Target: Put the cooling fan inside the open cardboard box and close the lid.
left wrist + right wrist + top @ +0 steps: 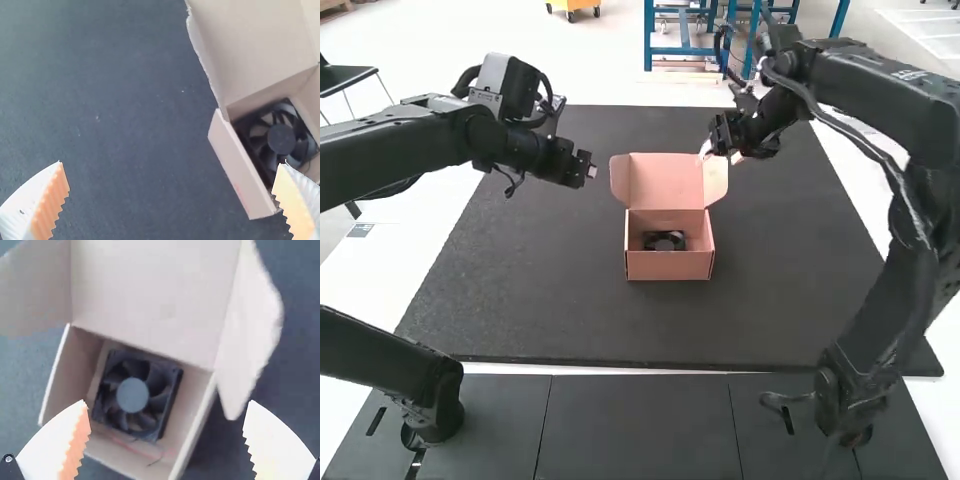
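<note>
Black matting (520,260) covers the table, and right in the middle of it sits the cardboard box (668,250), open on top. And look, the cooling fan (664,241) is down inside it, flat on the floor of the box, blades up. The right wrist view looks straight in at the fan (134,395): dark square frame, round hub, a thin red lead trailing out beside it along the box floor. The lid (665,180) stands up at the far side of the box, not closed, with its side flaps (717,180) fanned outwards.

Over to the left gripper (585,168): it hangs above the mat just left of the lid, not touching the card. From its own wrist view the left gripper (170,207) has its white ribbed fingers (45,200) spread wide, holding nothing, with the box wall (240,170) and the fan (280,137) off to one side.

Now the right gripper (713,142): up by the lid's far right corner, near that flap; whether it touches the card I cannot tell. Its fingers (65,445) are wide apart too, empty, poised above the open box (55,375).
</note>
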